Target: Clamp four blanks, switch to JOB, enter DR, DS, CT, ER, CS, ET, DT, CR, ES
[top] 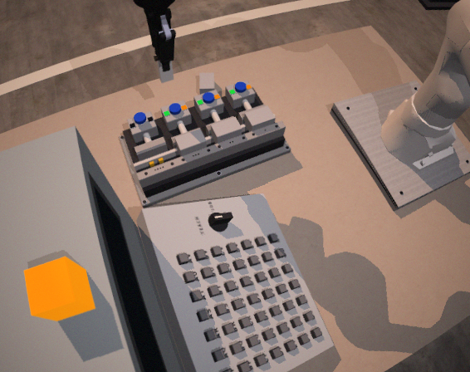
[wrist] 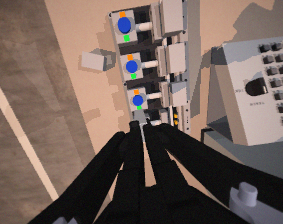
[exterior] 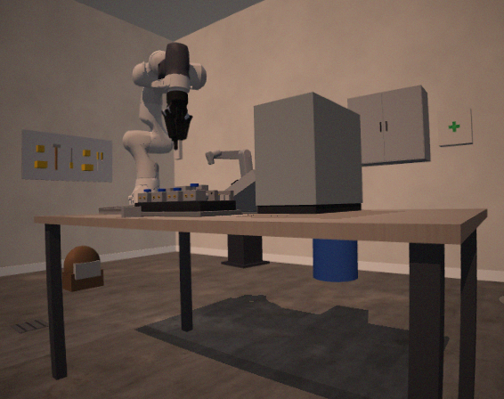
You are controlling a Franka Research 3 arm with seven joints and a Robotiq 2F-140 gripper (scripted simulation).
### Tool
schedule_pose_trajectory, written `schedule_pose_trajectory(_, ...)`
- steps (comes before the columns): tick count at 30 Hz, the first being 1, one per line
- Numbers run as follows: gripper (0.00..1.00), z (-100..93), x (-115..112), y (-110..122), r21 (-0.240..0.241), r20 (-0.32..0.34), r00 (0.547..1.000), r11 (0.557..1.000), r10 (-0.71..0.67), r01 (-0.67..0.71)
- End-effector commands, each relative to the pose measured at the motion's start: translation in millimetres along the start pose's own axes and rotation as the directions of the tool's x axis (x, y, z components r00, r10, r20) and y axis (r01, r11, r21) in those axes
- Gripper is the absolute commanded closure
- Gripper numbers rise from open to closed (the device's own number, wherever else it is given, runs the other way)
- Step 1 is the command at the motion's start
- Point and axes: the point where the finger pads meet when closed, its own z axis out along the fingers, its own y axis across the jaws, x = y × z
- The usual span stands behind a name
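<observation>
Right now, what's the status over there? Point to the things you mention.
Gripper (top: 166, 79) (exterior: 175, 148) (wrist: 139, 116) shut, nothing held. Three stations lit green and amber. Fourth unlit; loose blank (top: 207, 81) (exterior: 131, 211) (wrist: 93, 61) behind the vises.

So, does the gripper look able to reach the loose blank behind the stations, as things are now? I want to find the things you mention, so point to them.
Probably yes: the gripper (top: 166, 76) (wrist: 139, 116) hangs near the loose blank (top: 207, 81) (wrist: 93, 61), with nothing visible between, though its closed fingers must open first.

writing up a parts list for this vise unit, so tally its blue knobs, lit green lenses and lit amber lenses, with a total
round blue valve knobs: 4
lit square green lenses: 3
lit square amber lenses: 3
total: 10
</observation>
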Motion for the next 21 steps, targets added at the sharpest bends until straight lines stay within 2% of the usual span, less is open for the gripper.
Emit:
schedule_pose_trajectory(1, 1.0, -12.1, 6.6, 0.9, -0.008, -0.02, 1.0, 1.0, 0.004, -0.004)
schedule_pose_trajectory(7, 1.0, -23.4, 6.3, 0.8, -0.008, -0.02, 1.0, 1.0, 0.004, -0.004)
schedule_pose_trajectory(17, 1.0, -25.5, 7.2, -0.3, -0.008, -0.02, 1.0, 1.0, -0.006, 0.006)
schedule_pose_trajectory(19, 1.0, -25.7, 12.6, -6.4, -0.009, -0.019, 0.998, 0.998, -0.066, 0.065)
schedule_pose_trajectory(21, 1.0, -26.1, 24.3, -19.3, -0.012, -0.018, 0.981, 0.982, -0.191, 0.191)
